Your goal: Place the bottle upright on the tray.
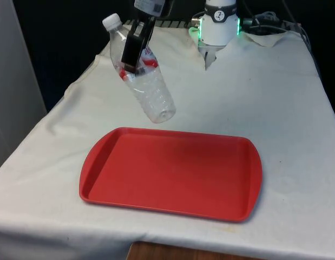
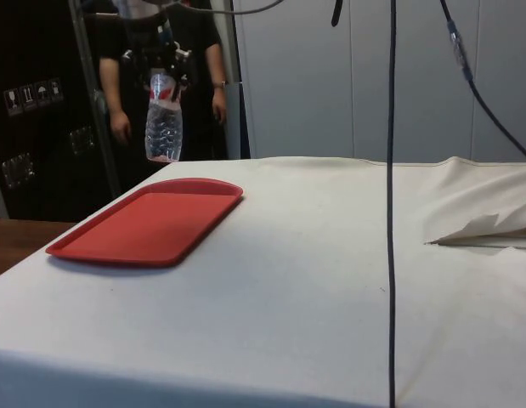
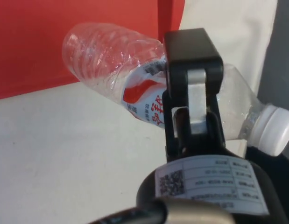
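Jaws clamped on the clear plastic bottle (image 1: 139, 69) at its label, carried tilted in air above the desk just beyond the red tray's (image 1: 172, 173) far edge; needs righting before set-down.

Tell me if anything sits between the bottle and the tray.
Nothing visible does. The hand holds the bottle tilted in the air, cap up, near the tray's far edge. The tray's surface is bare, and only white cloth lies around it.
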